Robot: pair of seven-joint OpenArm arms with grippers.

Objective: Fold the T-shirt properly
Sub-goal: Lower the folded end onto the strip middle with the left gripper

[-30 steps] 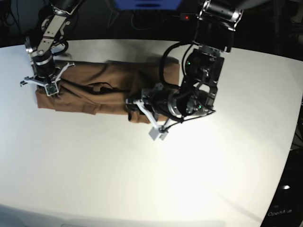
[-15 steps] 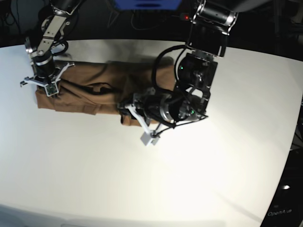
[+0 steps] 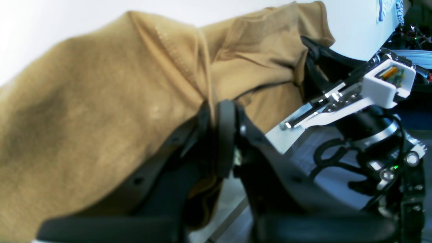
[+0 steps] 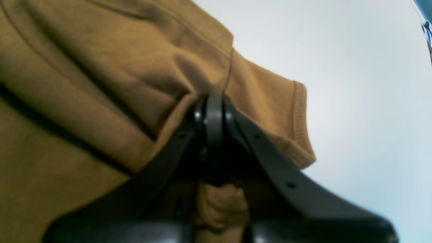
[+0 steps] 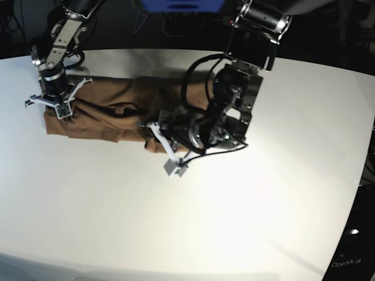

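T-shirt ends pinched by left claw, right claw

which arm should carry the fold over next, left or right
Left, probably. The left gripper is shut on the T-shirt with one end lifted off the table, mid-garment. The right gripper just pins the far end.

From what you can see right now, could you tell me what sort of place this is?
Probably a robotics lab bench: two robot arms work over a bare white table, both pinching a T-shirt, with dark equipment and cables behind the table.
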